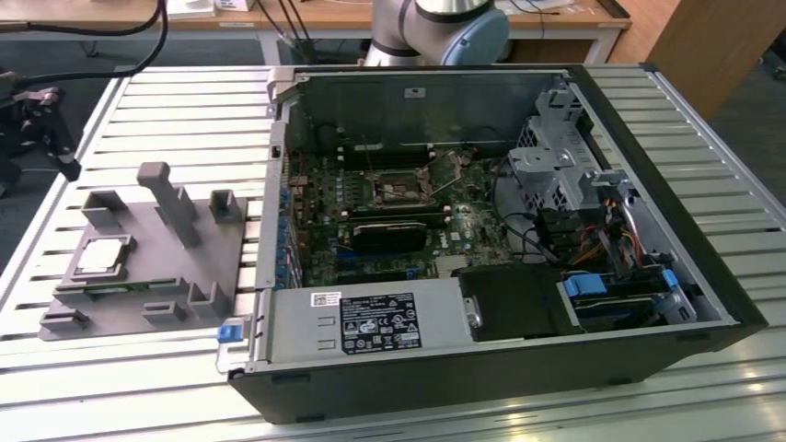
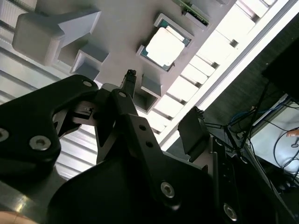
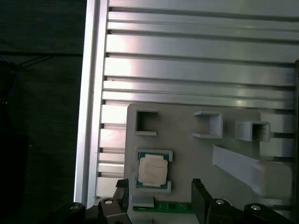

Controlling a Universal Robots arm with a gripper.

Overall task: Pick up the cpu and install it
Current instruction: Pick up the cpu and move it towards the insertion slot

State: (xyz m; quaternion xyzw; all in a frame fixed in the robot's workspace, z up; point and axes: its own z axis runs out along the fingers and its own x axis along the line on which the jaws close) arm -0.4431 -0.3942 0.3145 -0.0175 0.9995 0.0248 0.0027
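The cpu [image 1: 105, 256] is a small square chip with a pale silvery top. It lies flat in a recess of the grey plastic tray [image 1: 160, 267], on the exterior view's left of the open computer case [image 1: 491, 368]. In both wrist views the gripper hangs above the tray. The first wrist view has the cpu [image 3: 153, 169] just ahead of the gripper [image 3: 160, 198], whose black fingers [image 3: 198, 196] stand apart with nothing between them. The second wrist view shows the cpu [image 2: 164, 46] beyond the open gripper [image 2: 161, 105]. Inside the case, the motherboard socket [image 1: 396, 189] lies uncovered.
The tray carries several upright posts [image 1: 166, 198] and a green memory strip [image 3: 163, 207] beside the cpu. The slatted metal table [image 1: 184, 101] ends close to the tray at an edge [image 3: 91, 116]. A black block [image 1: 387, 235] sits in the case below the socket.
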